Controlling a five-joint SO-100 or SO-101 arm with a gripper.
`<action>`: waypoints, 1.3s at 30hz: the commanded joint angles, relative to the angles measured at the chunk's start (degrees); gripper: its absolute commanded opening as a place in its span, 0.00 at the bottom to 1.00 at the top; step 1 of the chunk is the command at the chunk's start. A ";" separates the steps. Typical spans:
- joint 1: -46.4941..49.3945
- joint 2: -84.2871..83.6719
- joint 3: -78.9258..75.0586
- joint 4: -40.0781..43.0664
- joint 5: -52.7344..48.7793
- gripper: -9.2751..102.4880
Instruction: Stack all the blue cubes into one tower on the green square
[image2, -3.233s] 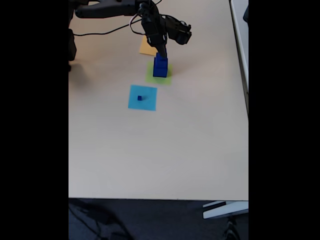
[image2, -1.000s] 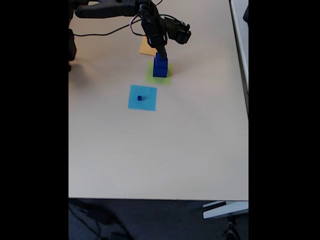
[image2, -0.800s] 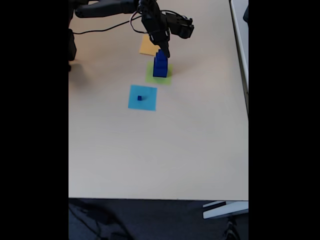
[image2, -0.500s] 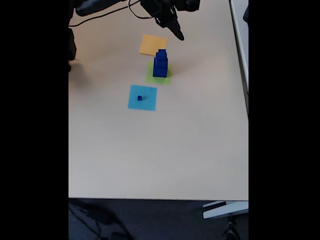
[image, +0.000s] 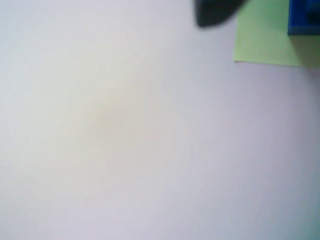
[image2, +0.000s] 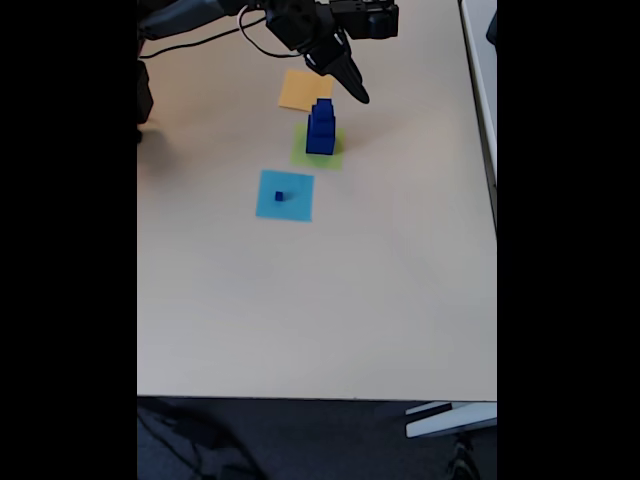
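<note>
Blue cubes: three stacked (image2: 320, 128) as a stepped tower on the green square (image2: 300, 152), largest at base; fourth, tiny cube (image2: 279, 196) well apart at 7 o'clock from tower, on light blue square (image2: 297, 205). Orange-yellow square (image2: 297, 90) at 11 o'clock from tower. End effector (image2: 357, 93) at 1 o'clock from tower, near but apart, holding nothing; opening not discernible. Wrist view: blurred, pale bench (image: 125, 140), green square corner (image: 260, 40) and blue cube edge (image: 304, 17) at 2 o'clock.
</note>
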 joint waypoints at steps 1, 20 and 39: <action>1.67 5.01 -0.62 4.04 0.62 0.26; 10.28 10.02 17.49 9.93 3.60 0.24; 9.67 7.12 31.99 -6.06 3.87 0.24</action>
